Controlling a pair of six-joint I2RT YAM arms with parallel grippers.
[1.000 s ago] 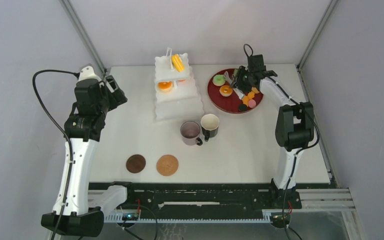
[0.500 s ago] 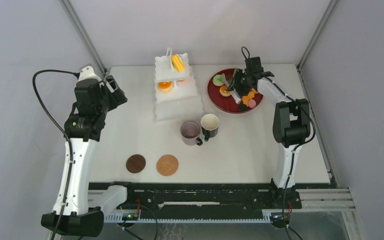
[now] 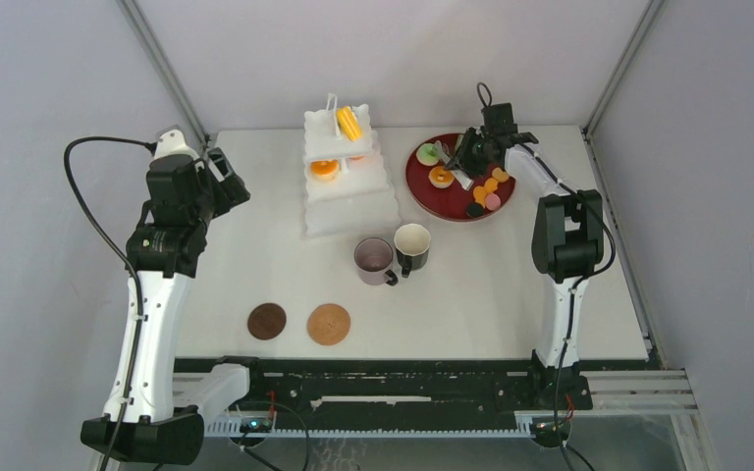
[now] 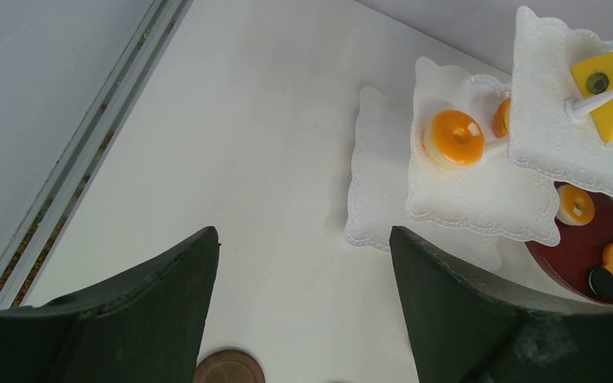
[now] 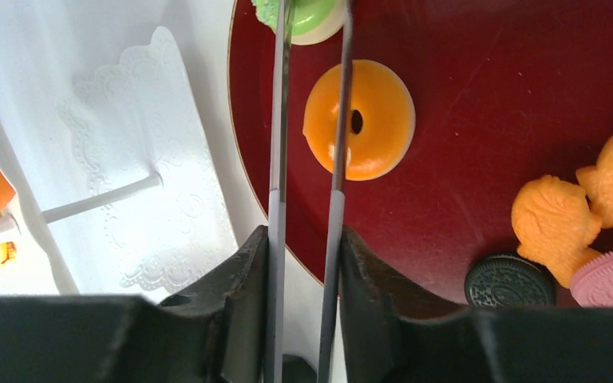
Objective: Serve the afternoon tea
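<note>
Right gripper (image 5: 303, 271) is clamped on the tongs (image 5: 337, 207), its two dark fingers pressing the two thin metal arms close together. It hangs over the tray (image 5: 487, 96), at the far right of the table (image 3: 255, 245). The tongs reach forward across the tray. One arm lies over the tray doughnut (image 5: 375, 120) and the other passes just left of it toward the green pastry (image 5: 311, 14). Their tips run out of the wrist view, so whether they hold anything cannot be told.

On the tray also lie two orange pastries (image 5: 555, 223), a black cookie (image 5: 509, 281) and a pink cookie (image 5: 611, 279), close together at its near right.

Left gripper (image 4: 303, 303) is spread wide with nothing between its fingers. It hovers above bare table, well to the left of the stand (image 4: 463, 191).

The stand sits at the far middle of the table, just left of the tray. Its top tier carries a yellow wedge (image 4: 611, 88). The middle tier carries a tier doughnut (image 4: 455, 137), with a second orange piece partly hidden behind the post. The bottom tier shows bare where it can be seen.

The mauve mug (image 3: 374, 257) and the black mug (image 3: 412, 243) stand touching, near the middle of the table, in front of the stand. The dark coaster (image 3: 266, 320) and the light coaster (image 3: 328, 324) lie side by side near the front edge, apart from the mugs.
</note>
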